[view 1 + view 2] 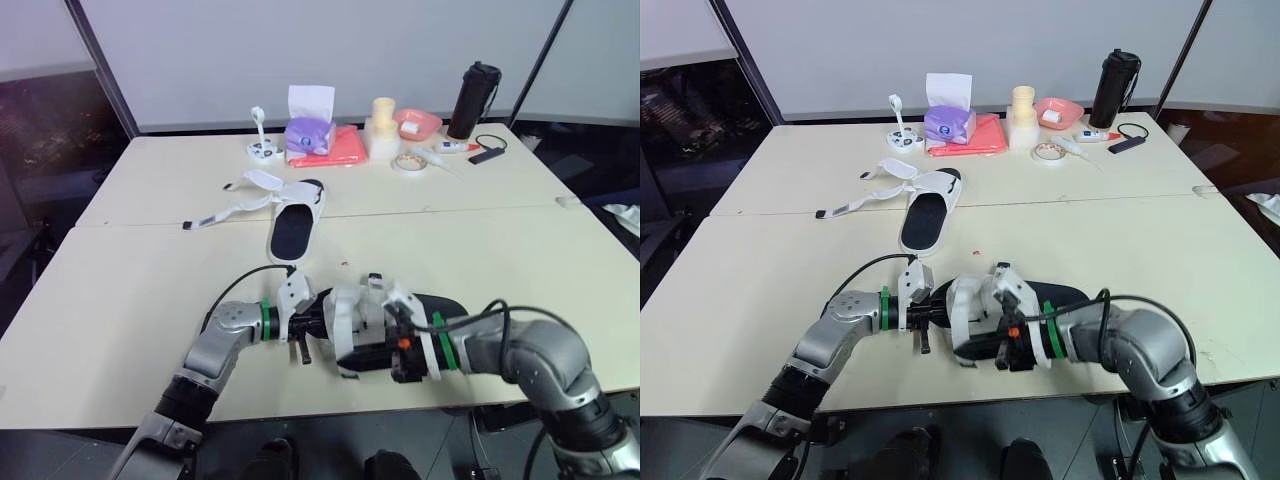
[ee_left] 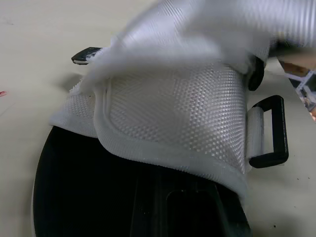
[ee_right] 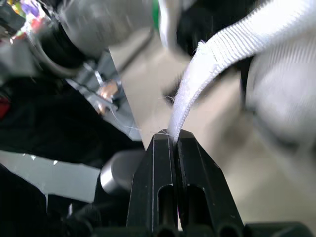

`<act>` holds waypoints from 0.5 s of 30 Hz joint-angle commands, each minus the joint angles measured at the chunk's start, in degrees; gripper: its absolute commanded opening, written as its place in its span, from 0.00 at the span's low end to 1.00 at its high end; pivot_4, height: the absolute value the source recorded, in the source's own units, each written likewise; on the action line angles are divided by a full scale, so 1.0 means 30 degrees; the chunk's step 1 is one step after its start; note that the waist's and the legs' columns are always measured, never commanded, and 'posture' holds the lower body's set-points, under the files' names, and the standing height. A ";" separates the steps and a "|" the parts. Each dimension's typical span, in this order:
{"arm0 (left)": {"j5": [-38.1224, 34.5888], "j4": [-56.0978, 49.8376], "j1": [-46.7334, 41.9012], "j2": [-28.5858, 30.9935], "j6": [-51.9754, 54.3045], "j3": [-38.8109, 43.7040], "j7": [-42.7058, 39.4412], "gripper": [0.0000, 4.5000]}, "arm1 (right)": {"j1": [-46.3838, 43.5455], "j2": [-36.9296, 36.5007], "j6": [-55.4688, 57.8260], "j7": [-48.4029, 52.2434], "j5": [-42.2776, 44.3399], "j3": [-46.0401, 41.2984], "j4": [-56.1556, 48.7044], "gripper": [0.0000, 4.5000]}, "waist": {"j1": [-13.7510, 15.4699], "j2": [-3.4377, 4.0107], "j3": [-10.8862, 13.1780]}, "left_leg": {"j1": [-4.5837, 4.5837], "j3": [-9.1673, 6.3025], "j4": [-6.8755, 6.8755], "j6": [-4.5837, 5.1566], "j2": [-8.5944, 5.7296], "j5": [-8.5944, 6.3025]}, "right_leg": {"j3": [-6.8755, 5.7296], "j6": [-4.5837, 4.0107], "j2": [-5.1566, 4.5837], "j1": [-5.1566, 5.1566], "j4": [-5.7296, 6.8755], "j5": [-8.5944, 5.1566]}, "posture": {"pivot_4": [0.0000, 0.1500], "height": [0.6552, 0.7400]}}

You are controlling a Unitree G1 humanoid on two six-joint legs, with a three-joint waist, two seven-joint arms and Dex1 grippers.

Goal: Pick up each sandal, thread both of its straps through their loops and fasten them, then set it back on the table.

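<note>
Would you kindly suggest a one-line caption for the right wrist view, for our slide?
Right pincer clamped shut on the end of a white woven sandal strap.

Right hand [image 3: 174,140] pinching strap [image 3: 197,89], left hand [image 1: 923,322] alongside

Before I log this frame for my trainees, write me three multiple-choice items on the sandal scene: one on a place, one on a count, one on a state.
1. Where does the loose-strapped white-and-black sandal lie?
A. mid-table, beyond the held white-and-black sandal
B. on the floor
C. on a chair

2. How many sandals are on or over the pale beige table?
A. one
B. two
C. four

3. What is the right tool doing?
A. open and empty
B. shut on a white woven strap
C. shut on a bottle

Answers:
1 A, it rests farther out than the held one.
2 B, one lies loose and one is held.
3 B, the strap is pinched in the tool.
</note>
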 commanded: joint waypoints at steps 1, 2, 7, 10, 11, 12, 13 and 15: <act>0.0838 0.0804 0.0761 0.0136 0.0484 -0.1279 -0.0116 0.00 | -0.1921 0.0227 0.0559 0.0145 0.1082 -0.1107 0.1105 0.01 | 0.0002 0.0000 0.0000 | 0.0000 0.0001 -0.0001 0.0000 -0.0001 0.0000 | 0.0000 0.0000 0.0000 -0.0001 0.0000 0.0000 | 1.00 1.00; 0.0855 0.0819 0.0759 0.0140 0.0456 -0.1286 -0.0119 0.00 | -0.2513 0.0284 0.0624 0.0215 0.1152 -0.1194 0.1669 0.01 | -0.0001 0.0001 0.0000 | 0.0000 0.0001 -0.0002 0.0000 -0.0002 0.0000 | -0.0004 0.0000 0.0000 0.0000 0.0000 0.0000 | 1.00 1.00; 0.0948 0.0914 0.0715 0.0084 0.0349 -0.1306 -0.0067 0.00 | -0.4610 0.0468 0.0113 0.1033 0.0491 -0.0549 0.4568 0.01 | 0.0004 0.0005 -0.0002 | 0.0000 0.0014 -0.0003 0.0001 -0.0010 0.0001 | -0.0007 -0.0002 0.0001 -0.0001 0.0007 0.0003 | 1.00 1.00; 0.0989 0.0808 0.0819 0.0084 0.0328 -0.1282 0.0005 0.00 | -0.4777 0.0437 -0.0368 0.1689 -0.0068 0.0358 0.5454 0.01 | 0.0005 0.0007 -0.0004 | 0.0000 0.0018 -0.0002 0.0001 -0.0011 0.0001 | -0.0012 -0.0002 0.0001 0.0001 0.0007 0.0003 | 1.00 1.00; 0.0990 0.0745 0.0871 0.0100 0.0338 -0.1271 0.0029 0.00 | -0.4740 0.0402 -0.0424 0.1897 -0.0159 0.0568 0.5569 0.01 | 0.0005 0.0007 -0.0004 | 0.0000 0.0020 -0.0003 0.0002 -0.0013 0.0001 | -0.0012 -0.0002 0.0000 0.0002 0.0008 0.0003 | 1.00 1.00; 0.0991 0.0698 0.0917 0.0120 0.0339 -0.1261 0.0044 0.00 | -0.4691 0.0366 -0.0482 0.2068 -0.0247 0.0735 0.5638 0.01 | 0.0001 0.0008 -0.0004 | 0.0000 0.0021 -0.0002 0.0001 -0.0013 0.0001 | -0.0011 -0.0002 0.0000 0.0000 0.0008 0.0003 | 1.00 1.00; 0.0990 0.0656 0.0959 0.0142 0.0343 -0.1247 0.0063 0.00 | -0.4609 0.0304 -0.0557 0.2245 -0.0347 0.0915 0.5660 0.01 | -0.0002 0.0009 -0.0005 | 0.0000 0.0021 -0.0002 0.0001 -0.0013 0.0001 | -0.0010 -0.0001 0.0000 -0.0001 0.0011 0.0004 | 1.00 1.00; 0.0989 0.0587 0.1016 0.0180 0.0368 -0.1220 0.0128 0.00 | -0.4474 0.0226 -0.0576 0.2511 -0.0405 0.1094 0.5695 0.01 | -0.0002 0.0009 -0.0005 | 0.0000 0.0016 -0.0002 0.0001 -0.0013 0.0001 | -0.0010 -0.0001 0.0000 -0.0002 0.0012 0.0004 | 1.00 1.00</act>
